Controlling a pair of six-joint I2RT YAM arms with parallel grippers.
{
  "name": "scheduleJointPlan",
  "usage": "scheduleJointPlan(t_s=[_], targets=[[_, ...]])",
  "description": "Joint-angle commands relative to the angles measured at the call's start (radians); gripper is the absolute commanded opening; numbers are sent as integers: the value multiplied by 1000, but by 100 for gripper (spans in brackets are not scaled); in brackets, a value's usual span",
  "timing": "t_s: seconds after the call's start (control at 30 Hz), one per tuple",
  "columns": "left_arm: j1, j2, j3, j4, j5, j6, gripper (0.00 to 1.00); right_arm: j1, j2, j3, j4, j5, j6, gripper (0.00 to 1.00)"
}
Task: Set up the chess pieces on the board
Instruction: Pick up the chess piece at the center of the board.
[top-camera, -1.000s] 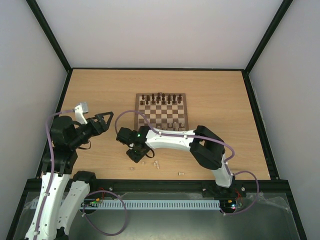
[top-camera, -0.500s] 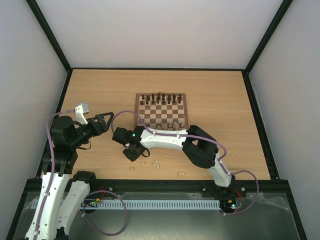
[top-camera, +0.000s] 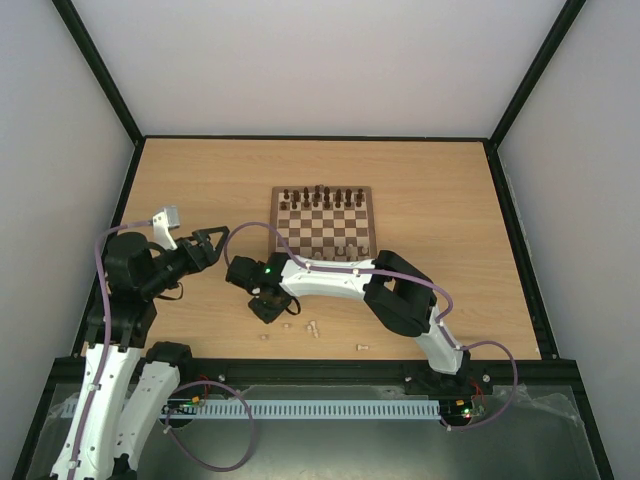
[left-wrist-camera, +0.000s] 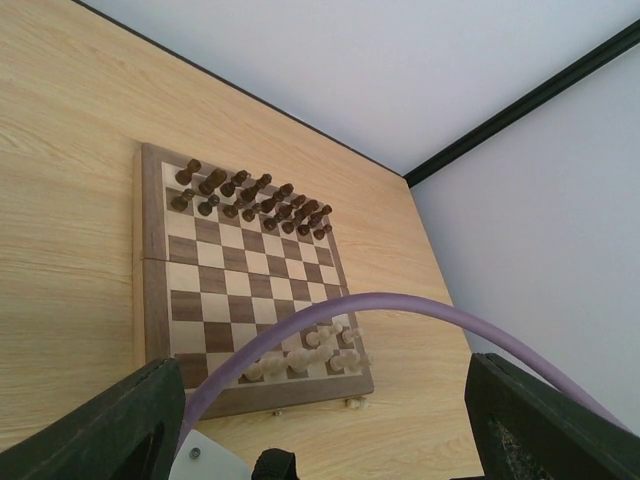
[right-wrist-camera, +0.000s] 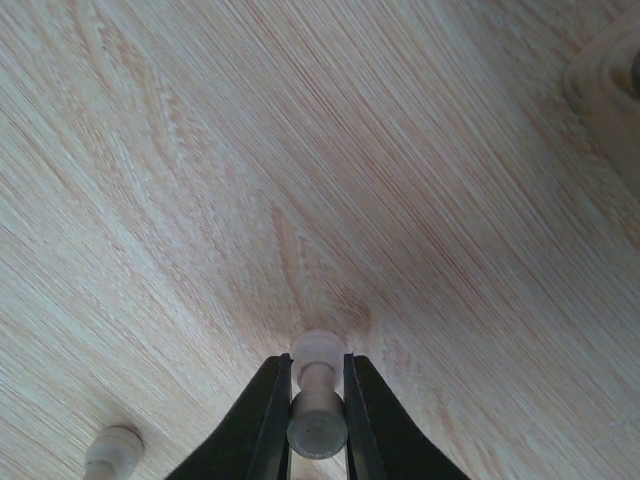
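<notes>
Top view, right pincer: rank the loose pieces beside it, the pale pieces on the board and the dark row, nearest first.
1. Loose pieces: just right of the right pincer, off the board.
2. Pale pieces: board's near edge, right side.
3. Dark row: board's far edge.

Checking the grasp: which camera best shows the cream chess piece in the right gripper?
Right wrist view: the small cream wooden chess piece sits clamped between the right gripper's black fingers. Top external: the gripper hides it; left wrist view misses it.
</notes>
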Motion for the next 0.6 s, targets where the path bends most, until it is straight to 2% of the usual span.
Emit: scheduleJointPlan(t_s=[0.0,0.23,0.57], targets=[[6,-7,-15,12,20,-4,80,6,-26,-17,-68,21,3,11],[5,-5,-17,17,23,-6,80,-49,-66,-4,-77,76,-4,9],[6,5,-17,30,20,-9,80,-179,-55,117,-97,113,-50,9]])
